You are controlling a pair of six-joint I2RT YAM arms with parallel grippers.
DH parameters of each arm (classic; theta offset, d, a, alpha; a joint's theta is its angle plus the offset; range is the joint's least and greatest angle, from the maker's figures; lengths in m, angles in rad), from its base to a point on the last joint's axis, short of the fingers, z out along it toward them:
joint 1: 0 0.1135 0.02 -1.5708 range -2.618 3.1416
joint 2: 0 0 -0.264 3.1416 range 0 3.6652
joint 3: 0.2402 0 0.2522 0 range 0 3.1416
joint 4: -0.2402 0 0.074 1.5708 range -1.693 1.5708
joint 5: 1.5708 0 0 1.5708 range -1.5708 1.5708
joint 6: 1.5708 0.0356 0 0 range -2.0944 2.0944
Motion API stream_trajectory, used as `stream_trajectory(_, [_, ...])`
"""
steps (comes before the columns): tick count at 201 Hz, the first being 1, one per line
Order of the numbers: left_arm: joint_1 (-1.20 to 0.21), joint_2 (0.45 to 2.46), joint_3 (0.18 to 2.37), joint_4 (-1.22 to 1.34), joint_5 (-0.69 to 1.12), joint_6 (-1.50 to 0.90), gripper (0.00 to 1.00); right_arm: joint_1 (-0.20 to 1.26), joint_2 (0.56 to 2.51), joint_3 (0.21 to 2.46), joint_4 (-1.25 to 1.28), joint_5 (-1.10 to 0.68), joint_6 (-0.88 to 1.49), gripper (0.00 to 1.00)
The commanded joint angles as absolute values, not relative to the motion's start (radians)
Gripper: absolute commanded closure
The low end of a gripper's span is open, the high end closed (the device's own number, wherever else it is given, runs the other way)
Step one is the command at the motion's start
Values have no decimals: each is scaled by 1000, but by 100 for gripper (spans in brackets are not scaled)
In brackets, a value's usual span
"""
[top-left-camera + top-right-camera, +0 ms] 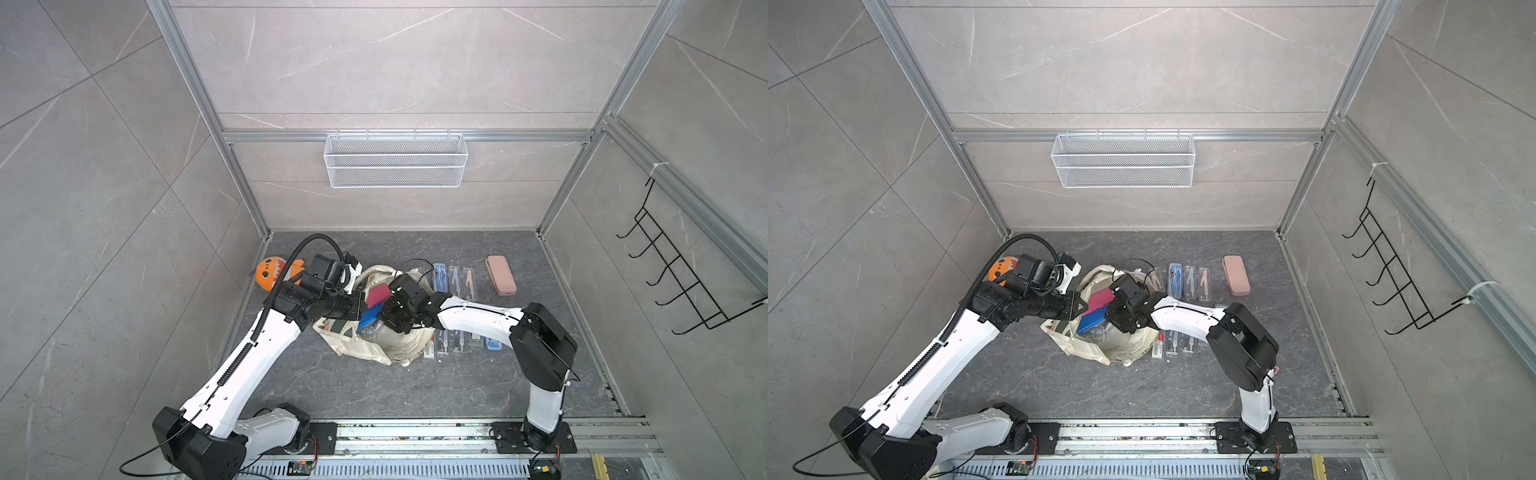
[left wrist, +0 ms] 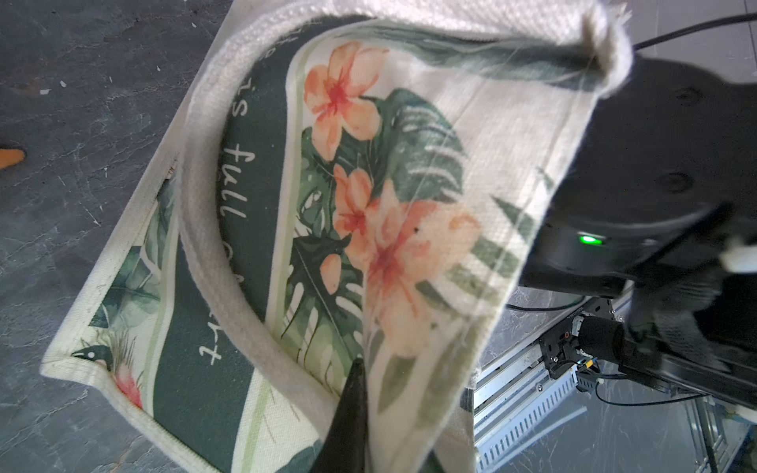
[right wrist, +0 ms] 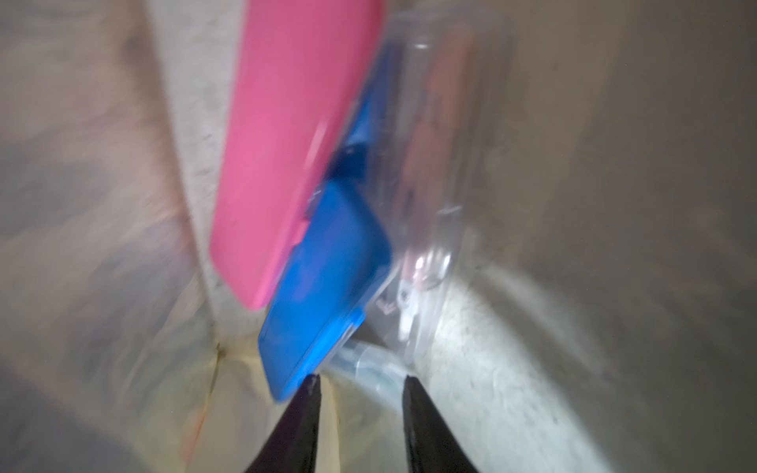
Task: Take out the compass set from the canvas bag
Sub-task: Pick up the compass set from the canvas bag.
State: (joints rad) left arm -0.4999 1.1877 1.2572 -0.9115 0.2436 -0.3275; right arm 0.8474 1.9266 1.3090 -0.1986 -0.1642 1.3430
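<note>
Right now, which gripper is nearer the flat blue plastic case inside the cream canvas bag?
Right. The right gripper, jaws open, is inside the canvas bag with its tips at the end of the blue case. The left gripper pinches the bag's cloth edge, outside it.

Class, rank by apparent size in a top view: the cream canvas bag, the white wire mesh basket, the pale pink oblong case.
Largest: cream canvas bag and white wire mesh basket, alike; the basket hangs nearer the camera, so unranked.
Smallest: pale pink oblong case.
</note>
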Motion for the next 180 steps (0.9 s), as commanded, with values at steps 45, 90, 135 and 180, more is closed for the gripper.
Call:
stream_trajectory(45, [-503, 1142, 1238, -884, 298, -352, 100, 819, 2001, 1329, -81, -74, 1510, 58])
stream_trajectory(90, [-503, 1143, 1229, -882, 316, -352, 100, 813, 2014, 1292, 44, -58, 1541, 51])
stream_trajectory(135, [-504, 1158, 1236, -882, 324, -350, 100, 811, 2095, 1317, 165, -98, 1593, 48])
stream_trajectory(180, [-506, 1171, 1253, -881, 311, -353, 100, 811, 2136, 1348, 259, -134, 1596, 64])
